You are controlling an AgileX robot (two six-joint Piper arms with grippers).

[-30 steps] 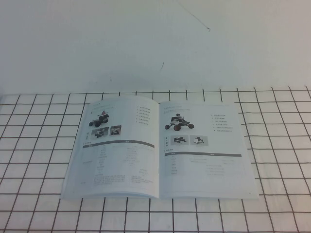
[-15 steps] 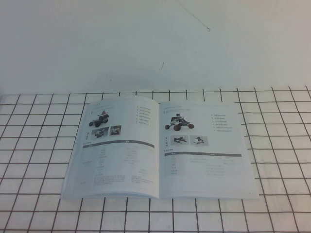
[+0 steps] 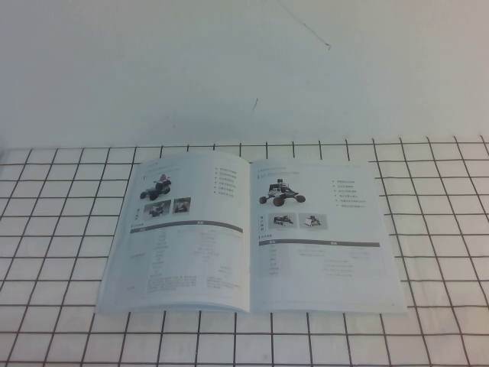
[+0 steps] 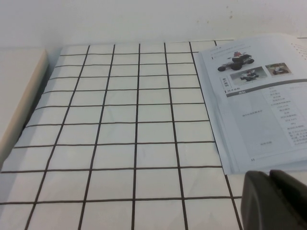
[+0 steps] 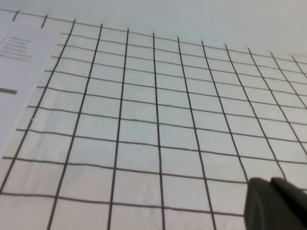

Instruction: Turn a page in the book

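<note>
The book (image 3: 248,233) lies open and flat on the grid cloth, several squares wide. The page (image 3: 321,229) is its right-hand leaf, with a big-wheeled rover photo, two small photos and a grey bar. The left-hand leaf (image 3: 179,229) shows a dark robot above two small photos. Neither arm shows in the high view. My left gripper (image 4: 268,175) is shut and empty, hovering just off the book's (image 4: 259,100) near left corner. My right gripper (image 5: 270,181) is shut and empty over bare cloth, well to the right of the page's edge (image 5: 19,62).
The white cloth with black grid lines (image 3: 61,229) covers the table up to a plain white wall (image 3: 244,69). A beige strip of table (image 4: 19,96) borders the cloth's left edge.
</note>
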